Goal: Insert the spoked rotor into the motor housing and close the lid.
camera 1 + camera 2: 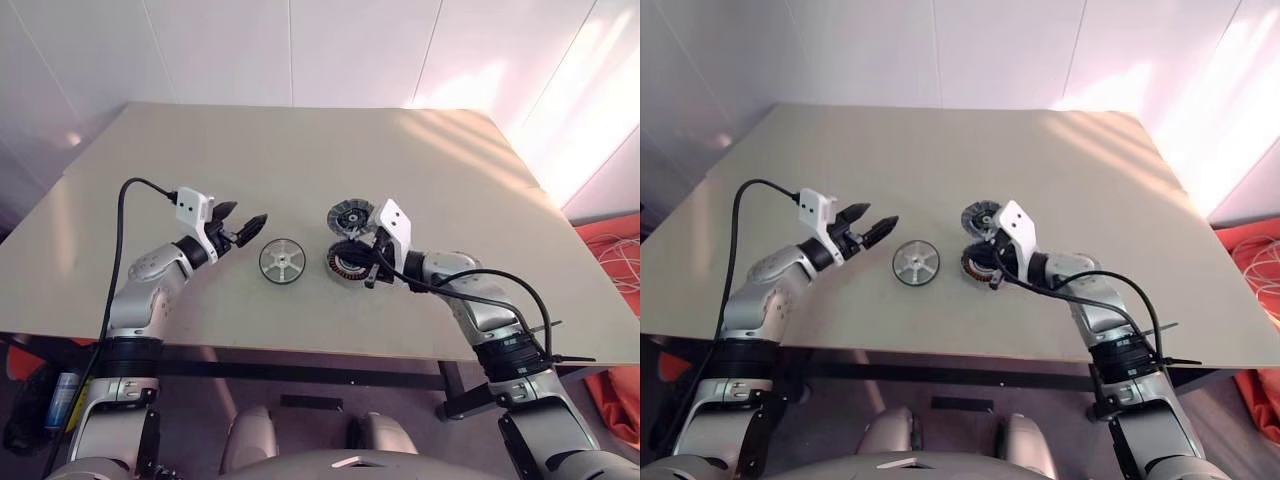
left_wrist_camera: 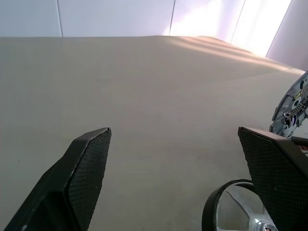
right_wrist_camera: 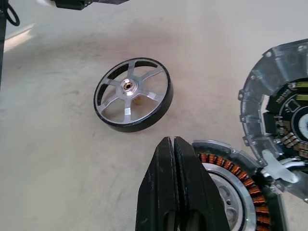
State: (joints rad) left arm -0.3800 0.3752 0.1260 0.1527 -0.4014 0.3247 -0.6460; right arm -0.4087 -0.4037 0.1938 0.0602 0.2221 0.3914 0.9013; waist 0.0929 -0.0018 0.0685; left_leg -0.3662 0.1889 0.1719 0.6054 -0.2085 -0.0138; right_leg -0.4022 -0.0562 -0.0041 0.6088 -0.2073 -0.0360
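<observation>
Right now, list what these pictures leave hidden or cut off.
- Motor housing: right wrist view, near part behind the shut right hand and cut by the bottom edge.
- Lid: right wrist view, cut by the edge.
- Spoked rotor: left wrist view, mostly cut off, partly behind a finger of the open left hand.

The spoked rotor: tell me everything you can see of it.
The spoked rotor is a shallow wheel with a black outer band, bright silvery metal spokes and a small central hub with a brassy bore. It lies flat on the table, untouched, between the two grippers, beside the motor housing and not yet inserted.
</observation>
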